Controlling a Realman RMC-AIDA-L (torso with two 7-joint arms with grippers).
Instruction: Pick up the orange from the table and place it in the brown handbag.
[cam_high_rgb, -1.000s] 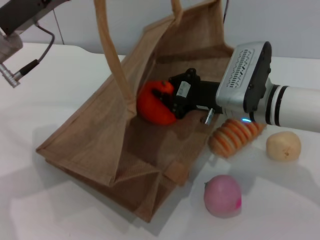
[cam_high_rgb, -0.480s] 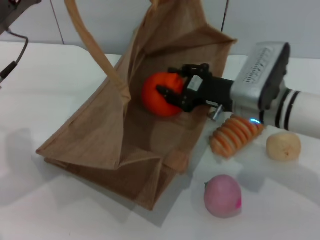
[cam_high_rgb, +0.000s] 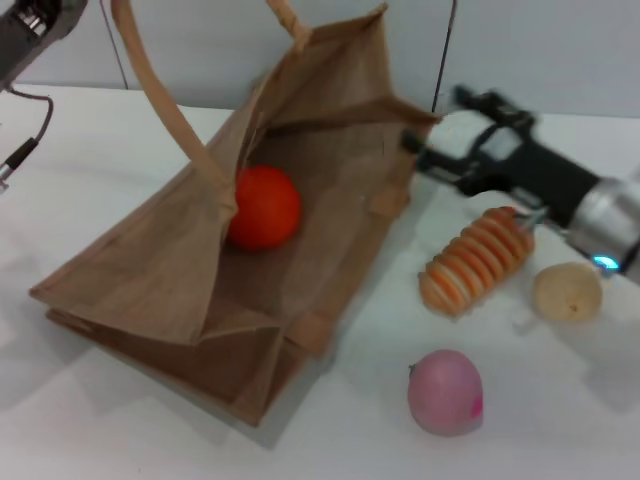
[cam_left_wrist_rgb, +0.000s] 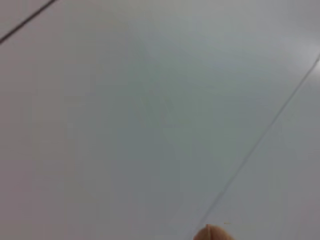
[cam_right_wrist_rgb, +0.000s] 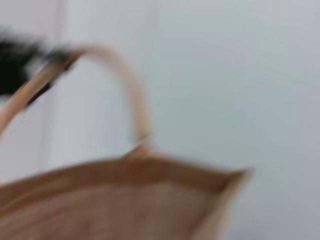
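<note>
Orange (cam_high_rgb: 265, 207) lying inside brown handbag (cam_high_rgb: 150, 270) on tabletop (cam_high_rgb: 560, 400); right pincer (cam_high_rgb: 435, 130) gaping empty at bag mouth, fruit at its eight o'clock; left pincer unseen.

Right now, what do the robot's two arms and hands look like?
The right hand is black, with angular linked fingers, on a silver wrist showing a small blue light. The left arm at the top corner is dark grey, with thin black cables hanging from it.
</note>
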